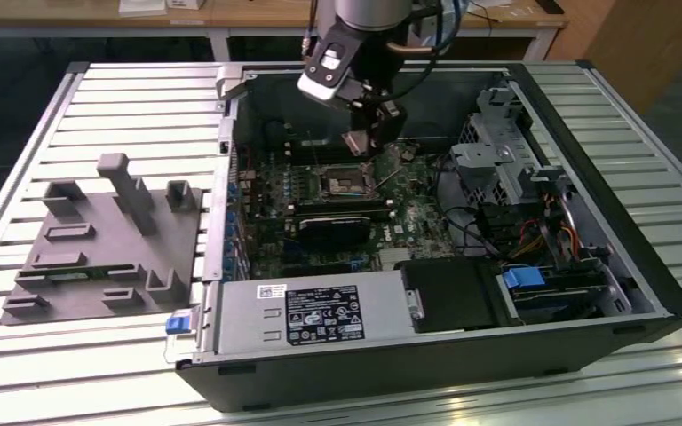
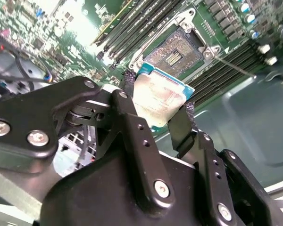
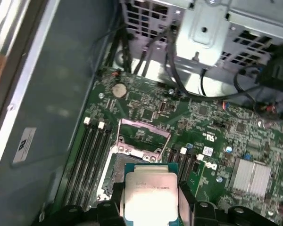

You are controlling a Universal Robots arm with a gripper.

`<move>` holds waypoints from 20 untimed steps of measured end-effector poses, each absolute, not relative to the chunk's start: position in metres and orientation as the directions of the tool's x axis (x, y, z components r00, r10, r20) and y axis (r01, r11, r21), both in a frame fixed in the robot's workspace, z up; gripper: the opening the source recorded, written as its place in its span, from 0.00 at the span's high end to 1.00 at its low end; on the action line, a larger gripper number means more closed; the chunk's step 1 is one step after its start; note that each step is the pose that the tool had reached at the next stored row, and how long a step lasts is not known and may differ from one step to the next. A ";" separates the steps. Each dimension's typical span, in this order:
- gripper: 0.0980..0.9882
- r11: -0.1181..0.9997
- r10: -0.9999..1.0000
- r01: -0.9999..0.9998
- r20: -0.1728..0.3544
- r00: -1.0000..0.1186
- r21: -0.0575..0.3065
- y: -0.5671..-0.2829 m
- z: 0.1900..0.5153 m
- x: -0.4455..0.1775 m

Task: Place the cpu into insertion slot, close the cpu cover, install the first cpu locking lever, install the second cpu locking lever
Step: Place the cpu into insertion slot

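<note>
Now, poised for seating
Black two-finger gripper (image 2: 155,107) pinches the flat silvery-beige square cpu (image 2: 161,94) by opposite edges, above the dark-centred, metal-rimmed insertion slot (image 2: 174,52), leaving its underside free.

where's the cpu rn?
In the second wrist view the cpu is clamped in the gripper, held over the motherboard beside the open insertion slot, not yet seated.

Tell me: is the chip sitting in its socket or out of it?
Out: the gripper holds the cpu clear of the insertion slot, whose centre lies bare.
</note>
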State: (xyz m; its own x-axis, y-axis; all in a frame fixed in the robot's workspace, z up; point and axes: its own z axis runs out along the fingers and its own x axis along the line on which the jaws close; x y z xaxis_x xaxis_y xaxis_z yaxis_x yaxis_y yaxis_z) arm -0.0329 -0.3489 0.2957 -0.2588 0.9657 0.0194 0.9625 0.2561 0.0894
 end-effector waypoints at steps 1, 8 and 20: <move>0.51 0.239 0.970 0.967 0.019 -0.241 0.089 -0.349 0.296 -0.033; 0.51 0.115 0.993 0.989 0.019 -0.117 0.089 -0.349 0.293 -0.033; 0.51 0.041 0.998 0.995 0.037 -0.045 0.092 -0.349 0.285 -0.045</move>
State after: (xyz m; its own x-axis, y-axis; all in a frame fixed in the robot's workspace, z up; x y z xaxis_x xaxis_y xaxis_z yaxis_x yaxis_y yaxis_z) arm -0.0452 -0.3488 0.2847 -0.0445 0.9983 0.0372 0.9949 0.0410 0.0917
